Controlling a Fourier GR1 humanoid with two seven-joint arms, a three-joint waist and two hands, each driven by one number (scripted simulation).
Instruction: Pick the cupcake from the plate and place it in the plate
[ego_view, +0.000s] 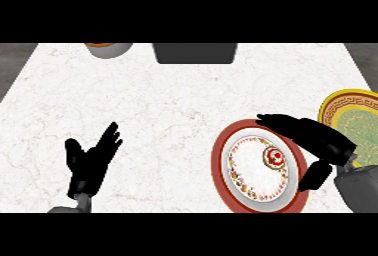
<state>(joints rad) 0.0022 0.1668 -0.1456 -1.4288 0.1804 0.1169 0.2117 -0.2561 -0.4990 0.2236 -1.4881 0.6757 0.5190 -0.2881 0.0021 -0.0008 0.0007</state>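
Note:
A small cupcake (274, 157) with red and white topping sits on the right half of a white plate with a red rim (221, 165). A yellow plate with a green centre (356, 114) lies at the right edge of the counter. My right hand (319, 140) hovers over the red plate's right rim, open, with fingers stretched toward the upper left and thumb low. The cupcake lies just left of the palm, untouched. At the lower left my left hand (90, 160) rests open, fingers up.
A grey bowl with orange contents (109, 49) stands at the counter's far edge, left of a dark grey box (196, 53). White marble counter (170, 110) spreads between the hands and these things.

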